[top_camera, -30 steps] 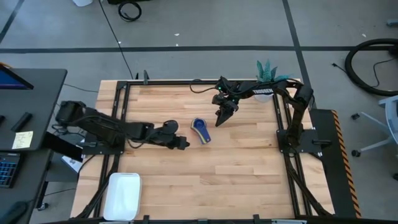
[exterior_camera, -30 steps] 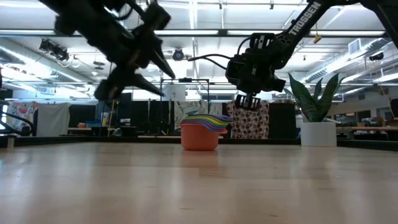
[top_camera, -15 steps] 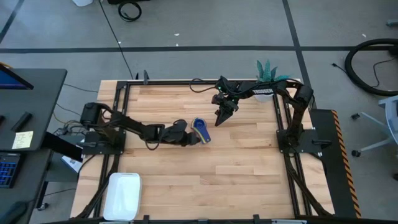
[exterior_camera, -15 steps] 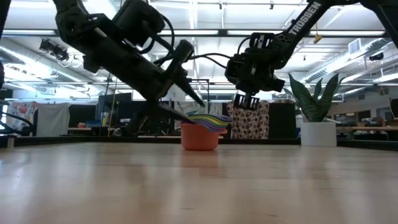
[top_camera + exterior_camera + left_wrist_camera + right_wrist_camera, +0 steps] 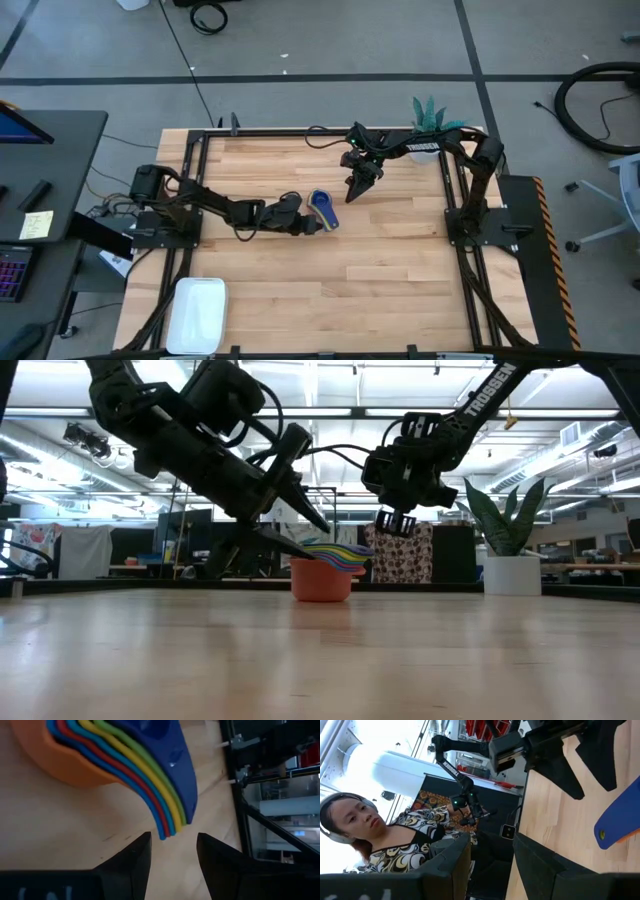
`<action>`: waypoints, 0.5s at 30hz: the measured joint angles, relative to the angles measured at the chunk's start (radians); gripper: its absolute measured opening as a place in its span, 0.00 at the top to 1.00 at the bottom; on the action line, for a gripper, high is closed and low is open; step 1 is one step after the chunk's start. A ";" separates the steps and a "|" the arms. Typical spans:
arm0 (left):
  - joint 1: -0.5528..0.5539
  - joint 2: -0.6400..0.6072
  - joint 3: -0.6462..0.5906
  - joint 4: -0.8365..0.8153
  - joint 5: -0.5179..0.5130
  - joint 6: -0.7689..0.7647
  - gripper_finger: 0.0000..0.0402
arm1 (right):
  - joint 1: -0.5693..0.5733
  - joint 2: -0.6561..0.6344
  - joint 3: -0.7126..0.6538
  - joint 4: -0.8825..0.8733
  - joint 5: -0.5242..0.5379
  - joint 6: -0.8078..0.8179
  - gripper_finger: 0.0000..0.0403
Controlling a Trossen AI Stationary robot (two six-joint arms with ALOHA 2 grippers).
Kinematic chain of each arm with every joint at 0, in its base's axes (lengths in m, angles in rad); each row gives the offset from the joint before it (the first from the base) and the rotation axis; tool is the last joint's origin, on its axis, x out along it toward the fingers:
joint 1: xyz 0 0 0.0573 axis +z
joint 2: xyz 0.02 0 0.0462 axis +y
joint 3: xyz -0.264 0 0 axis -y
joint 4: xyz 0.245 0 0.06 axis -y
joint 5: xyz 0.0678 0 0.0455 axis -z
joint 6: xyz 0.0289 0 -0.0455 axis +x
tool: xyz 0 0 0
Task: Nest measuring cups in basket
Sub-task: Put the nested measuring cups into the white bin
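The tabletop [image 5: 380,270] is wide, and the basket [image 5: 198,314] lies at its near left corner, white and shallow, well apart from the measuring cups [image 5: 321,209], which stand near the middle. You will probably find the cups light and stiff, as thin plastic is, and a little slippery on the round walls, so the whole stack may slide or tip if you push it from the side. They are already nested one in another: the orange one outside at the bottom, then blue, red, light blue, yellow, green, and the dark blue one on top [image 5: 150,765]. Their flat handles fan out together on one side, and I judge this bundle of handles is the best place to take hold. Your left hand [image 5: 172,852] is low, just beside the handle tips, its fingers apart and holding nothing. The right hand [image 5: 357,187] hovers near the stack on the far side, open and empty.
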 joint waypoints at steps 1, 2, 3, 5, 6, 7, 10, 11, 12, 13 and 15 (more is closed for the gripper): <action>0.001 0.000 0.000 0.000 0.000 0.001 0.60 | 0.000 0.000 0.000 0.001 0.000 0.000 0.61; 0.002 0.000 0.000 -0.003 -0.002 0.002 0.59 | 0.000 0.000 0.000 0.000 0.000 -0.001 0.61; 0.003 0.000 0.000 -0.010 -0.003 0.003 0.59 | 0.000 0.000 0.000 0.000 0.000 -0.001 0.61; 0.003 0.000 0.000 -0.013 -0.003 0.003 0.59 | 0.000 0.000 0.000 0.001 0.000 -0.002 0.61; 0.003 0.000 0.000 -0.012 -0.003 0.003 0.59 | 0.000 0.000 0.000 0.001 0.000 -0.002 0.61; 0.003 0.000 0.000 -0.012 -0.003 0.001 0.59 | 0.000 0.000 0.000 0.001 0.000 -0.002 0.61; 0.003 0.000 0.000 -0.009 -0.005 -0.040 0.59 | 0.000 0.000 0.000 0.001 0.000 -0.002 0.61; 0.003 0.000 0.000 -0.009 -0.005 -0.049 0.60 | 0.000 0.000 0.000 0.001 0.000 -0.002 0.61; 0.003 0.000 0.000 -0.010 -0.007 -0.050 0.60 | 0.000 0.000 0.000 0.001 0.000 -0.002 0.61; 0.003 0.000 0.000 -0.012 -0.007 -0.048 0.60 | 0.000 0.000 0.000 0.001 0.000 -0.002 0.61; 0.003 0.000 0.000 -0.017 -0.007 -0.043 0.59 | 0.000 0.000 0.000 0.001 0.002 -0.002 0.61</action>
